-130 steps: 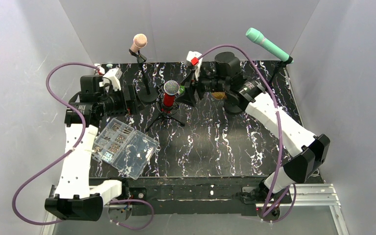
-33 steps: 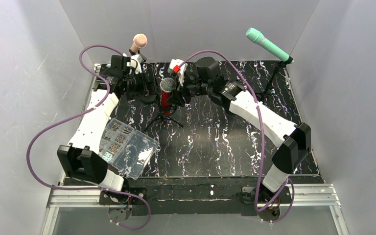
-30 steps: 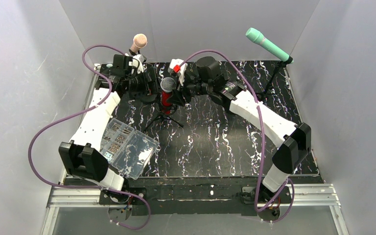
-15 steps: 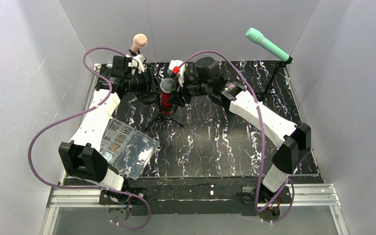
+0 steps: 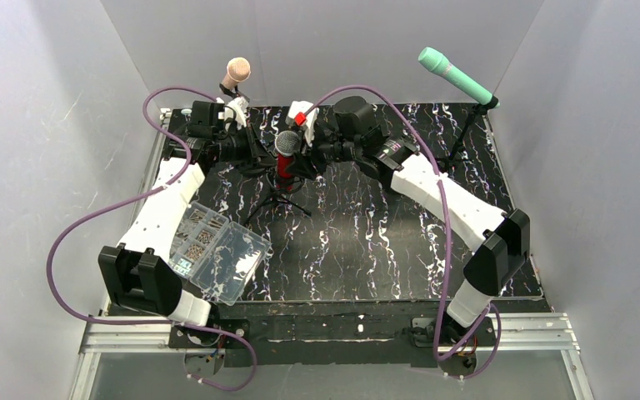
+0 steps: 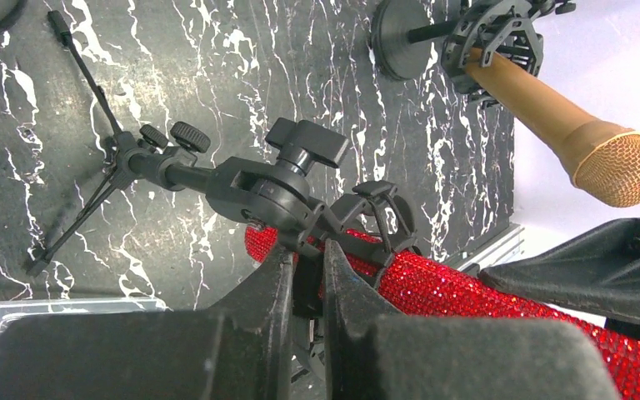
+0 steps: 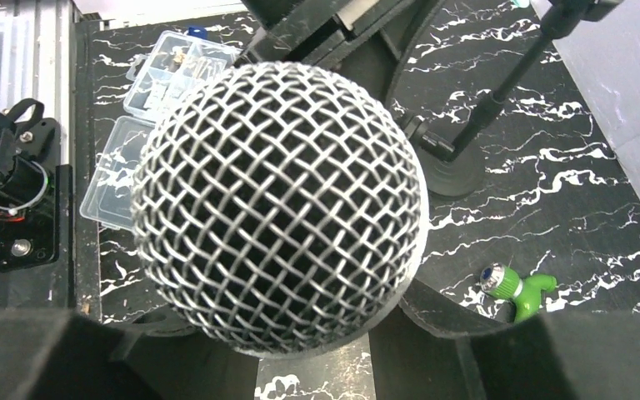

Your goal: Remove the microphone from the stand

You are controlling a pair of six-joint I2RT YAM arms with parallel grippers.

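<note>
A red glitter microphone (image 5: 284, 169) with a silver mesh head (image 7: 279, 208) sits in the clip of a black tripod stand (image 5: 278, 201) at the back middle of the table. From the left, my left gripper (image 5: 260, 153) is shut on the stand's clip mount (image 6: 277, 198), just under the red microphone (image 6: 475, 290). My right gripper (image 5: 305, 158) comes from the right. Its fingers (image 7: 475, 329) close on the microphone body just below the head, which fills the right wrist view.
A tan microphone (image 5: 237, 72) stands on its own stand at the back left. A teal one (image 5: 455, 75) is at the back right. A clear box of screws (image 5: 213, 250) lies front left. A small green object (image 7: 523, 288) lies near a round stand base (image 7: 457, 177).
The left gripper's jaws have closed from wide open onto the stand's clip mount, after the left arm edged in toward the stand. The right gripper has kept its hold.
</note>
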